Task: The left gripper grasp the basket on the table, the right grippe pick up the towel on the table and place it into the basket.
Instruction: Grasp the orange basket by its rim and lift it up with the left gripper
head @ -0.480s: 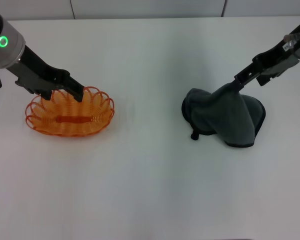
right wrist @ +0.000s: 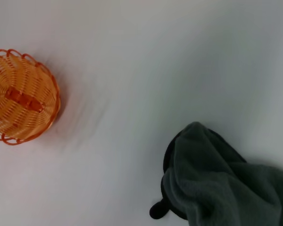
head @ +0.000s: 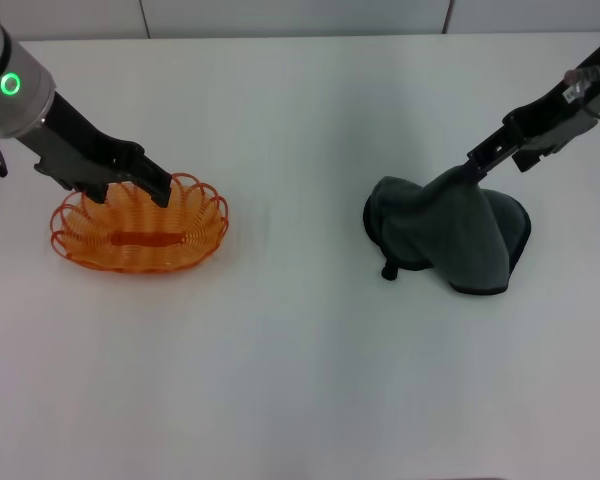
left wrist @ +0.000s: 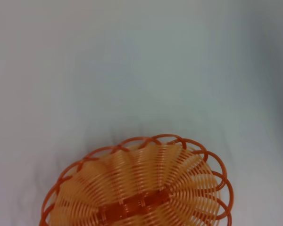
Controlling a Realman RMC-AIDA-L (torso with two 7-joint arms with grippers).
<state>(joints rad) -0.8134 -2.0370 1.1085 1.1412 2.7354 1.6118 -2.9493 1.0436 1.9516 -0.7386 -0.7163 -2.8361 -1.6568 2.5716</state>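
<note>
White table [head: 300,380] carries everything. Toward its left edge sits the orange basket [head: 138,225], whose far rim the left gripper [head: 160,190] hovers above, open. Near the right edge, the right gripper [head: 474,163] pinches the grey-green towel [head: 450,235], tenting one corner while the rest lies on the surface.

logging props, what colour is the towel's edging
Black, around the dark grey-green towel; clearest in the head view.

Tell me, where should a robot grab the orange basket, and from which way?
On the looped rim of the basket, coming down from above. The rim is thin wire, easy to pinch, while the sides are low and slanted. The left gripper is already above the far rim; the right gripper pinches the towel.
</note>
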